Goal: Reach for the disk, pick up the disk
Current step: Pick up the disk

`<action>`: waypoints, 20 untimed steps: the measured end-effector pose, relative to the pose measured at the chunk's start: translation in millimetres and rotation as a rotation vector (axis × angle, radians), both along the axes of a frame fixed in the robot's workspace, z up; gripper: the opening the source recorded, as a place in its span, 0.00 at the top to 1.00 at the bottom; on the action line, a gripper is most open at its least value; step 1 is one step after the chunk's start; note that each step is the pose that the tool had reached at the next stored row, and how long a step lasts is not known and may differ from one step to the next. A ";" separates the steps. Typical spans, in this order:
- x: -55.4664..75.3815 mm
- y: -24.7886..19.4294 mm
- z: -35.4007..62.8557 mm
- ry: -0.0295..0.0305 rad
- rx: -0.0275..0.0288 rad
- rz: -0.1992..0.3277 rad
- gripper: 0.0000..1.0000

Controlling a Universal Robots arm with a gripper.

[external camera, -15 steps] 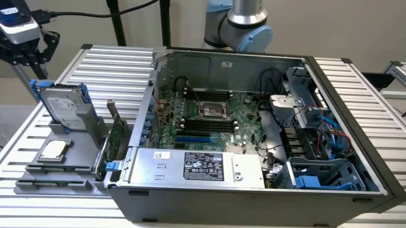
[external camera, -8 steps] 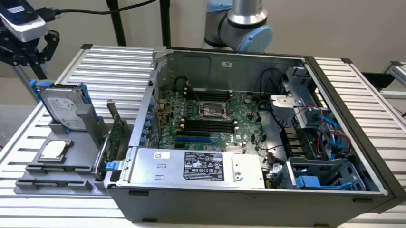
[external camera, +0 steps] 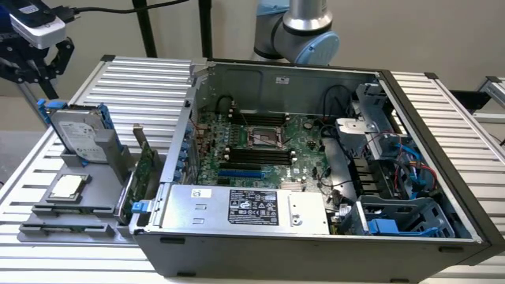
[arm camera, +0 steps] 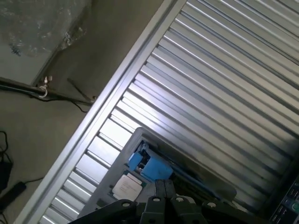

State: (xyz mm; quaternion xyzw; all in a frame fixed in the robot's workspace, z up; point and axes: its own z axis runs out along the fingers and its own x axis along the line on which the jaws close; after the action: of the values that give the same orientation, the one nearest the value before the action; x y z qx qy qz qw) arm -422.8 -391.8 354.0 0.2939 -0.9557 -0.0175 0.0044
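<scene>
Upper left of the exterior view, we note the gripper (external camera: 38,64) above the standing disk (external camera: 79,135), apart; it is shut and empty.

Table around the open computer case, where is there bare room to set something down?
Bare ribbed table lies behind the disk, beside the case, and in a strip past the case on the exterior view's right. Crowded: the grey holder with disk, CPU chip and green card, tight against the case.
</scene>
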 end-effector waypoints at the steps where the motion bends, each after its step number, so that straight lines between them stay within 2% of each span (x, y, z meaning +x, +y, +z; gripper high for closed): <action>1: 0.0 0.0 0.0 0.0000 0.0000 0.020 0.89; 20: 0.0 0.0 0.0 0.0001 0.0000 0.364 0.89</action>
State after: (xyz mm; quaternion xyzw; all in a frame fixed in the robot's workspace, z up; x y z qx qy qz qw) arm -422.8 -391.9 354.0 0.4621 -0.8866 -0.0164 0.0075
